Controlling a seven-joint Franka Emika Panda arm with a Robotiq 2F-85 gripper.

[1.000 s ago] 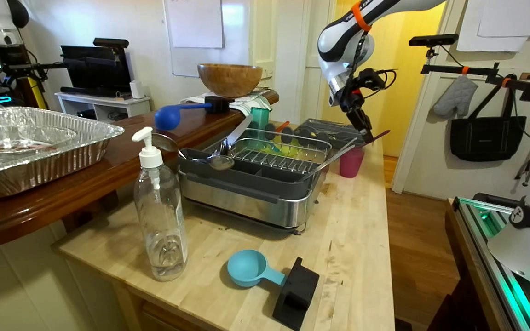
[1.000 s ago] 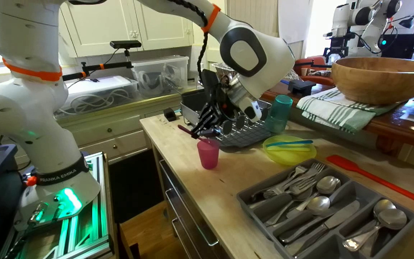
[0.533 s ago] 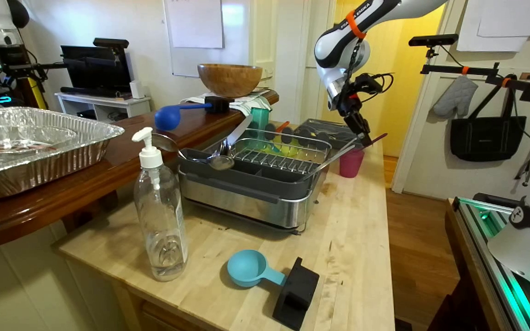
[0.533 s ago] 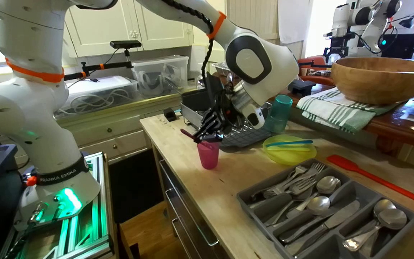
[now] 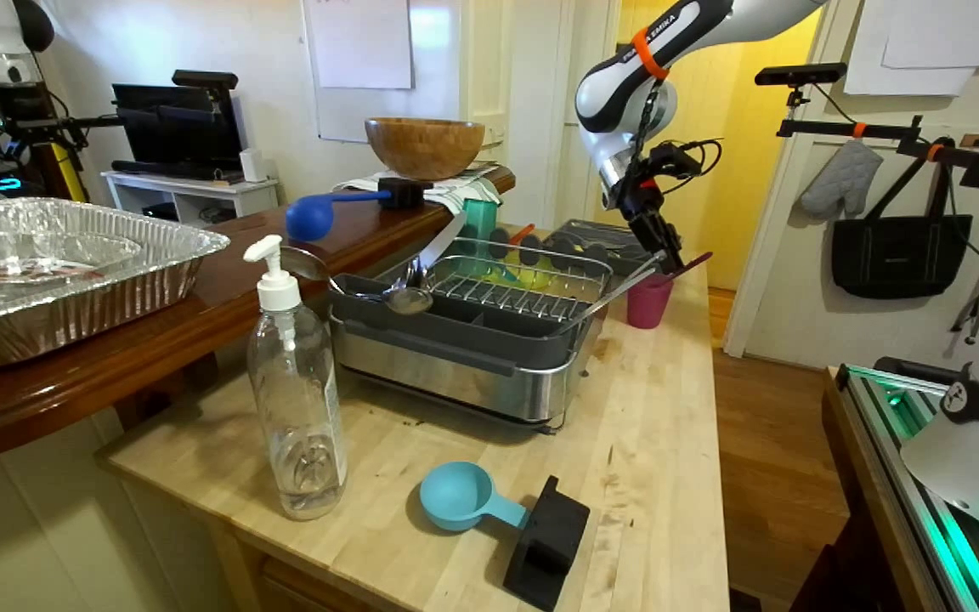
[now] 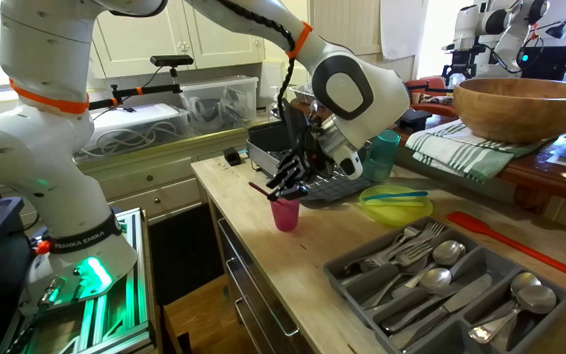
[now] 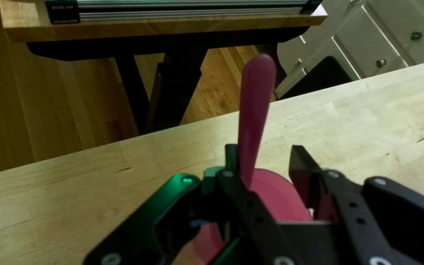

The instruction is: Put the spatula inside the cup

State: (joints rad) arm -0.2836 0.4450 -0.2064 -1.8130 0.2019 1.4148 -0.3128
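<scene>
The pink cup (image 6: 285,216) stands upright on the wooden table; it also shows in an exterior view (image 5: 647,308) and in the wrist view (image 7: 280,198). The spatula's dark pink handle (image 6: 258,189) slants up out over the cup's rim; it also shows in the wrist view (image 7: 254,106). Its lower end is hidden behind the gripper and the cup's wall. My gripper (image 7: 265,165) is right above the cup with its fingers apart. The handle lies along one finger, with a gap to the opposite finger. The gripper also shows in both exterior views (image 5: 666,257) (image 6: 288,189).
A dish rack (image 5: 455,374) stands beside the cup, with a metal utensil reaching toward it. A yellow bowl (image 6: 396,214), a grey cutlery tray (image 6: 334,270) and a long red utensil (image 6: 519,241) lie nearby. A soap bottle (image 5: 294,425) and blue scoop (image 5: 455,493) stand farther off.
My gripper has moved down and sideways, closer over the cup. The spatula's handle has shifted a little lower with it. The cup has not moved.
</scene>
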